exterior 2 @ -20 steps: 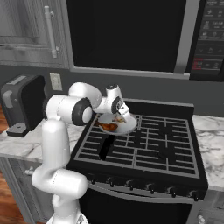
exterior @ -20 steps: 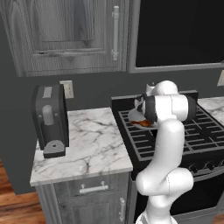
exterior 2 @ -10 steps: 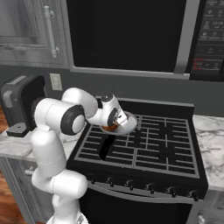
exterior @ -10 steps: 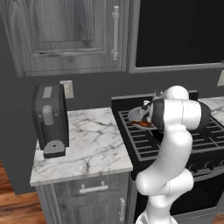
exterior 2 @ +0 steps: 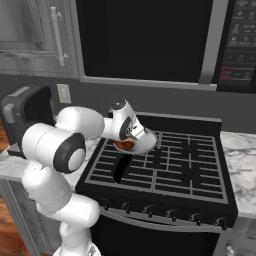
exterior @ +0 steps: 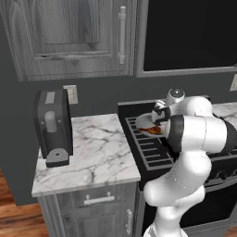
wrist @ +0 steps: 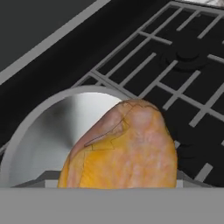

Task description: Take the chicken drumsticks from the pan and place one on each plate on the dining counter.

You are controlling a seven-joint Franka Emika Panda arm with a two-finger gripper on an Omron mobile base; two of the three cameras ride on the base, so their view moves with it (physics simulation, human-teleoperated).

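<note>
I'm in a home kitchen, plainly a rendered one. Ahead of me sits a black gas stove (exterior 2: 165, 165) with iron grates and a row of knobs along its front edge. A frying pan (wrist: 52, 127) rests on the grates. To the stove's left, a marble counter (exterior: 92, 162) tops grey wooden cabinets with metal pulls, and a dark coffee machine stands near its back left corner. Grey wall cupboards (exterior: 74, 37) hang above, a microwave (exterior 2: 235, 45) sits over the stove, and wood flooring (exterior: 18, 222) shows below.
</note>
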